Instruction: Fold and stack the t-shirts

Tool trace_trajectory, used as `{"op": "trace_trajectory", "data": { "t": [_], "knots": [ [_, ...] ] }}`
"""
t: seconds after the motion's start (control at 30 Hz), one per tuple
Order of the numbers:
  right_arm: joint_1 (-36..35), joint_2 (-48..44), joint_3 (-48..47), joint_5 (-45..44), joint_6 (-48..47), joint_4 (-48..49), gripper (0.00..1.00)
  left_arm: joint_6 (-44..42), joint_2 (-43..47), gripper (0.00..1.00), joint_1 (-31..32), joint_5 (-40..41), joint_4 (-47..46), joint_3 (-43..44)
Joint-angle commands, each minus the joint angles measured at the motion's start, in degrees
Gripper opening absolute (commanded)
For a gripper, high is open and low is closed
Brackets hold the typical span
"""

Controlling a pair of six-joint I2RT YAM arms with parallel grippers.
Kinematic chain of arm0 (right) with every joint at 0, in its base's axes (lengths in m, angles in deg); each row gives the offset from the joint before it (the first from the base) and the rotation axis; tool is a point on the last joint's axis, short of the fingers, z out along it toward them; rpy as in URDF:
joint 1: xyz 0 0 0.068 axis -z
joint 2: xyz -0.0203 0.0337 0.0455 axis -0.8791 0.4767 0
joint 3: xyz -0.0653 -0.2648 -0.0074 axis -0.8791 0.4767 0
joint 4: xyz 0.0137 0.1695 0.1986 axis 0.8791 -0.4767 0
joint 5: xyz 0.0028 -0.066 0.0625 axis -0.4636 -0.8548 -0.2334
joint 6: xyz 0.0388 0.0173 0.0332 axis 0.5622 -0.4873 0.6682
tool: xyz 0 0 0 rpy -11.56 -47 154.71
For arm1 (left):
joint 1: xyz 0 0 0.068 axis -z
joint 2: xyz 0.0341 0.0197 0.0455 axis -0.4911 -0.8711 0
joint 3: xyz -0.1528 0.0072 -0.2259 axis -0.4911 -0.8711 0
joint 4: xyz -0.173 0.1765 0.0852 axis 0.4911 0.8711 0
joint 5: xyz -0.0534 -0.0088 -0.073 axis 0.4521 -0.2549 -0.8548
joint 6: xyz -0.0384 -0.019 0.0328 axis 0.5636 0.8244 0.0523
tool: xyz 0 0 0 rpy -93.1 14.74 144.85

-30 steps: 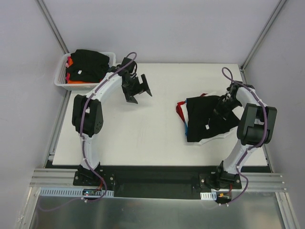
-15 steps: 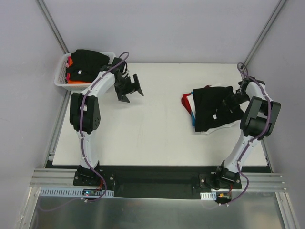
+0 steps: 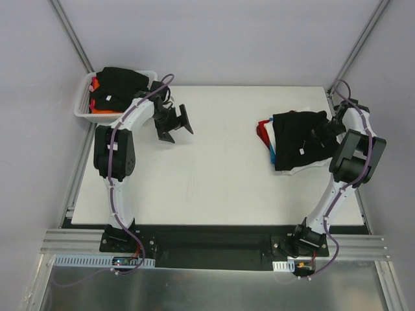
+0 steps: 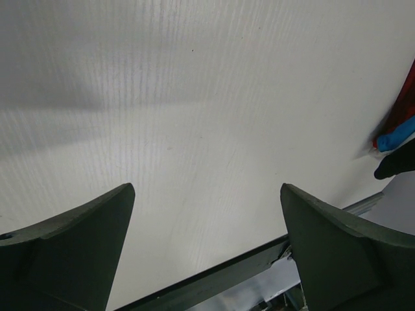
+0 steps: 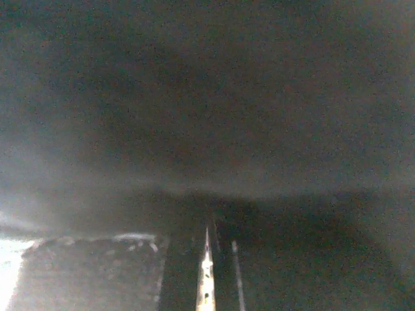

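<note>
your white basket [image 3: 82, 107] at far left holds a black t-shirt [image 3: 120, 81] over orange cloth [image 3: 100, 111]. folded stack [image 3: 295, 139], black on top, red and blue edges, sits at the right of the table [image 3: 214, 175]. left gripper [image 3: 176, 128] spread, empty. right gripper [image 3: 322, 133] pressed together on the stack; its wrist view is dark blur, pinch unclear.

White table [image 3: 207, 188] sits mid-scene. Plain grey walls [image 3: 220, 39] behind it and to both sides, aluminium posts [image 3: 73, 37] at its far corners, black rail [image 3: 214, 243] along its near edge, brushed metal sheet [image 3: 207, 288] past that. Light is even, shadows soft.
</note>
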State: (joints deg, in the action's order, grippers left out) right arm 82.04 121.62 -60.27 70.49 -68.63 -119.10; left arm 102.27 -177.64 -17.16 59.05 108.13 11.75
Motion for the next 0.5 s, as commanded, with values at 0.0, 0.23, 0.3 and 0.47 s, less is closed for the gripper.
{"op": "trace_trajectory", "data": {
  "t": [0.0,0.23,0.3,0.47],
  "knots": [
    [2.8,3.5,-2.9,-8.3,1.1,5.4,0.01,-1.2,0.4,0.96,-1.0,-1.6,1.3,2.1],
    [5.1,7.3,-8.2,-7.3,2.5,5.3,0.01,-1.0,-0.6,0.96,-1.2,-1.6,1.8,2.9],
    [5.3,8.0,-9.5,-6.2,2.3,4.8,0.01,-1.0,-0.5,0.96,-1.4,-1.5,2.0,3.0],
    [5.2,3.3,-4.0,2.6,1.3,12.1,0.07,-0.2,-0.6,0.96,-1.4,-1.2,2.2,3.6]
  ]
}}
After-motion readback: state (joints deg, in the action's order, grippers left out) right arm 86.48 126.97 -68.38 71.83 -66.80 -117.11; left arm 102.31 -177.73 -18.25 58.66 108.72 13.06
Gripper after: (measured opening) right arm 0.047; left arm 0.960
